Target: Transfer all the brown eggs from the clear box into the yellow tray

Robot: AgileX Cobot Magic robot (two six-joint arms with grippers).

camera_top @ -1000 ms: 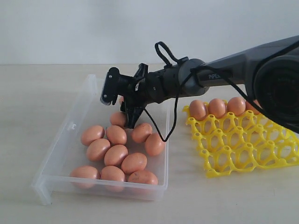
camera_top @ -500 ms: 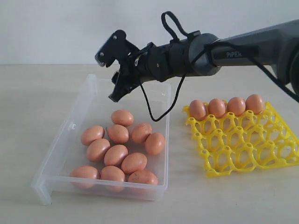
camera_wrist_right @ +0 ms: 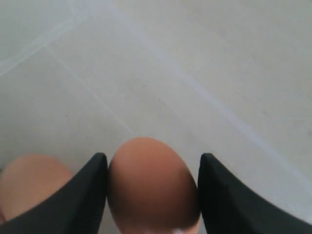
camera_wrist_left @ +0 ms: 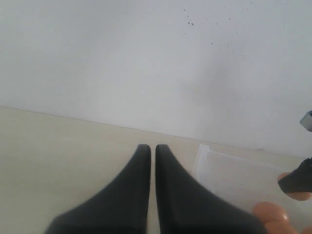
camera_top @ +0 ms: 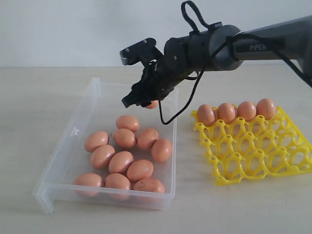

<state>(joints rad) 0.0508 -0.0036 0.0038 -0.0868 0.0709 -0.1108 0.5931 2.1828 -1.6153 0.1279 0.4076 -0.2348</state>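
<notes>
My right gripper [camera_top: 139, 100] is shut on a brown egg [camera_top: 152, 104] and hangs above the far end of the clear box [camera_top: 63, 161]. In the right wrist view the egg [camera_wrist_right: 152, 187] fills the gap between the black fingers of the gripper [camera_wrist_right: 152, 157], and another egg [camera_wrist_right: 31, 187] lies below on the box floor. Several brown eggs [camera_top: 122, 161] lie loose in the box. The yellow tray [camera_top: 253, 161] stands to the right with several eggs [camera_top: 226, 112] along its far row. My left gripper [camera_wrist_left: 148, 148] is shut and empty, off the box's side [camera_wrist_left: 229, 170].
A black cable loop [camera_top: 170, 114] dangles from the right arm over the box's right wall. The pale table [camera_top: 29, 107] runs on all sides, with a white wall behind. The tray's three nearer rows of cups [camera_top: 258, 168] hold nothing.
The right gripper has risen from among the eggs at the box's far end and swung right, carrying one egg. The left gripper has stayed shut.
</notes>
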